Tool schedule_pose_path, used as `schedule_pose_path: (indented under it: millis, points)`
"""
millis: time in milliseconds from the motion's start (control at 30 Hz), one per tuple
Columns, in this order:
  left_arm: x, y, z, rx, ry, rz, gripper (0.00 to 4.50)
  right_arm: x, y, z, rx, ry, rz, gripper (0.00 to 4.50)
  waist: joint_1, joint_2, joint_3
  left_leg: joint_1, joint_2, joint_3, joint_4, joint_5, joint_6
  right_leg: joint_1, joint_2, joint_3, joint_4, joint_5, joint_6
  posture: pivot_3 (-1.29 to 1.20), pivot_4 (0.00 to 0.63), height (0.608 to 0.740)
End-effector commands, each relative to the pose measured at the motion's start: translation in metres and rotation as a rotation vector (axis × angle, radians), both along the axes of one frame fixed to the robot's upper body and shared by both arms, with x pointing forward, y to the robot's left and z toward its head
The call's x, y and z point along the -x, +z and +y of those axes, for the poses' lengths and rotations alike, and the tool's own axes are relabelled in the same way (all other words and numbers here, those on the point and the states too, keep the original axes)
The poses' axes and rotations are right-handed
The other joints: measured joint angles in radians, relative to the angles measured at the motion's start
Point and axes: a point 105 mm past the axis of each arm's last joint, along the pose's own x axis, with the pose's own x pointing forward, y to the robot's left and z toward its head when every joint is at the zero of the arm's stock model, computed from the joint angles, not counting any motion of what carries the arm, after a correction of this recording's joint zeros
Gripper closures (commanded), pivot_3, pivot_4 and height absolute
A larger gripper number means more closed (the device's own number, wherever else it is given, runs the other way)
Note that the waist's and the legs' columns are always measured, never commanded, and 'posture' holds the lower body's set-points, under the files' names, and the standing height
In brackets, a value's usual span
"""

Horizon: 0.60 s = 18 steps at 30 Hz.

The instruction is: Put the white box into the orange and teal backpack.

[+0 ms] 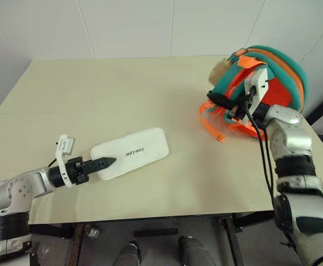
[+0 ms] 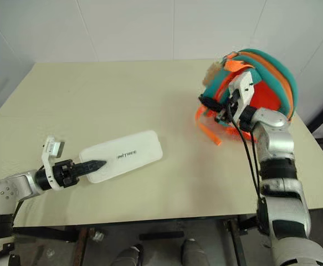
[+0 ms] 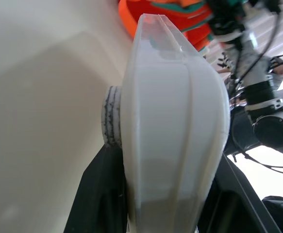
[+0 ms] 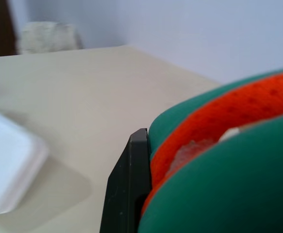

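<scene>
box (image 1: 132,152) left on table (image 1: 122,88) (near edge), backpack (image 1: 277,83) far right

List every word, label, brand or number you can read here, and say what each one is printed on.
"UNITREE": small dark lettering on top of the white box, near its middle; this is my best reading, as the letters are tiny.
Nothing readable on the backpack or the table.

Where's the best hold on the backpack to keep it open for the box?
Its teal-edged rim, from the table side. The right gripper is closing there on the orange and teal backpack, tipped toward the white box; that edge is thin enough.
</scene>
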Motion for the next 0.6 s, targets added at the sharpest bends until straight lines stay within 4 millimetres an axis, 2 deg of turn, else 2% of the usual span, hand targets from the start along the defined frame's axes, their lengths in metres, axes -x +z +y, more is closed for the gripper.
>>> schedule_pose_path:
  millis: [33, 133, 300, 433, 500, 600]
  points:
    - [0.000, 0.008, 0.010, 0.005, 0.029, -0.028, 3.25, 0.053, 0.028, 0.033, 0.009, 0.254, 0.003, 4.49, 0.002, 0.000, 0.000, 0.000, 0.000, 0.000, 0.000, 0.000, 0.000, 0.000, 0.000, 0.000, 0.000, 0.000, 0.000, 0.00, 0.150, 0.740]
    - [-0.001, 0.008, 0.012, -0.002, 0.050, -0.038, 3.25, 0.087, 0.035, 0.048, 0.011, 0.391, 0.058, 4.49, 0.003, 0.000, 0.000, 0.001, 0.000, 0.000, 0.000, 0.001, 0.000, 0.000, 0.000, 0.000, 0.002, 0.000, -0.001, 0.00, 0.150, 0.740]
    - [-0.007, 0.003, 0.020, -0.049, 0.105, -0.042, 3.25, 0.128, 0.038, 0.061, 0.011, 0.550, 0.159, 4.49, 0.019, 0.000, 0.000, 0.002, 0.000, 0.000, 0.000, 0.001, 0.000, 0.001, 0.000, 0.000, 0.001, 0.000, -0.002, 0.00, 0.150, 0.740]
    - [-0.006, 0.011, 0.024, -0.043, 0.108, -0.086, 3.25, 0.151, 0.025, 0.052, 0.070, 0.619, 0.289, 4.49, 0.038, -0.001, 0.000, 0.001, 0.000, 0.000, 0.000, 0.000, 0.001, 0.001, -0.001, -0.001, -0.002, 0.000, -0.002, 0.00, 0.150, 0.740]
    - [-0.005, 0.016, 0.026, -0.028, 0.116, -0.110, 3.25, 0.154, 0.025, 0.045, 0.036, 0.627, 0.372, 4.49, 0.046, -0.001, 0.000, 0.000, 0.000, 0.000, 0.000, 0.000, 0.001, 0.001, -0.001, 0.000, -0.003, 0.000, -0.002, 0.00, 0.150, 0.740]
    - [0.000, 0.026, 0.024, 0.012, 0.106, -0.155, 3.25, 0.164, 0.017, 0.040, 0.083, 0.647, 0.431, 4.49, 0.047, -0.001, 0.000, 0.000, 0.000, 0.000, 0.000, 0.000, 0.001, 0.001, -0.001, -0.001, -0.003, 0.000, -0.002, 0.00, 0.150, 0.740]
